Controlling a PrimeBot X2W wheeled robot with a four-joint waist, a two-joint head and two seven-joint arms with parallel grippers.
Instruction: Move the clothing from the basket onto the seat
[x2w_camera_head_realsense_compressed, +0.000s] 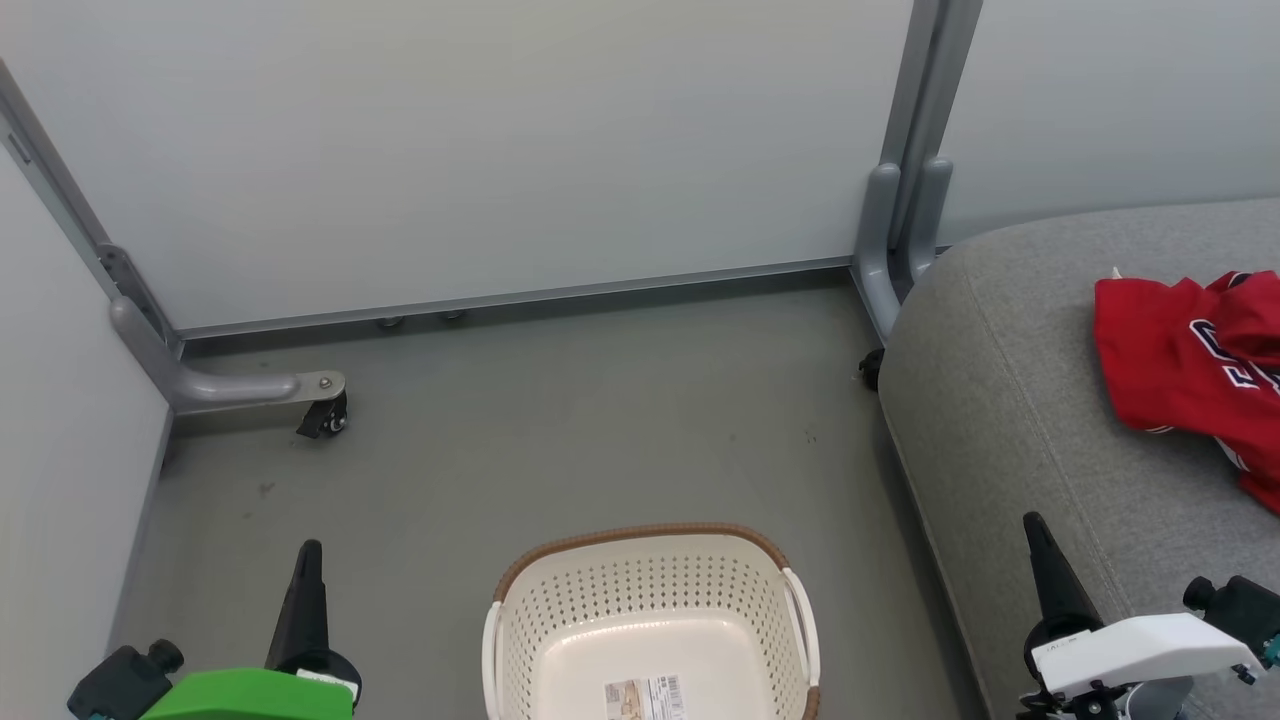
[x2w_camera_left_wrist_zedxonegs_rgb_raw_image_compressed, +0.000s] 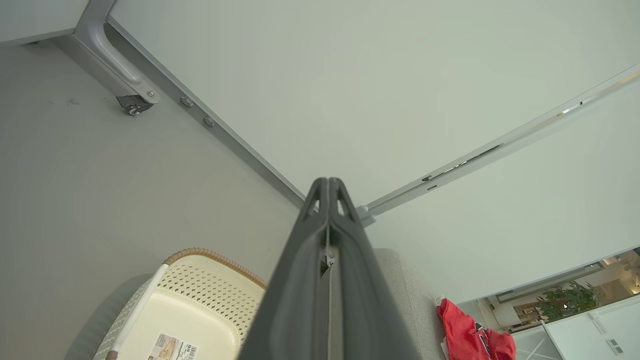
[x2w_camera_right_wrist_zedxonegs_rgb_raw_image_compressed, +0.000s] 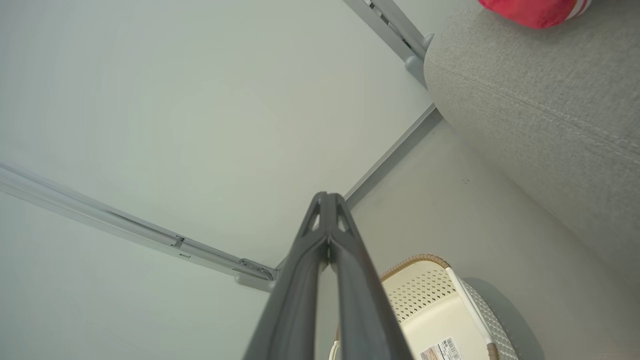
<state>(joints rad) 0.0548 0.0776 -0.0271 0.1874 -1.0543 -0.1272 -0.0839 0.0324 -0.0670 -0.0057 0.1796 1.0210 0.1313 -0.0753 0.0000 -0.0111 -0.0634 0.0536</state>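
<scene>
Clothing (x2w_camera_head_realsense_compressed: 1190, 370) on seat (x2w_camera_head_realsense_compressed: 1010, 420), right of basket (x2w_camera_head_realsense_compressed: 650, 600)

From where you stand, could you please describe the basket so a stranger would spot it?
On the floor, left of the big grey seat, stands the basket. It is cream, perforated, with a brown rim and a label inside.

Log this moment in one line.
basket: no clothing seen | clothing: on seat | left gripper: shut, empty | right gripper: shut, empty

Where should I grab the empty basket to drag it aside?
Probably take the basket by its white right-side handle, from above with the right gripper: the thin bar stands off the perforated wall, leaving a gap for one finger. Open the shut jaws first.
</scene>
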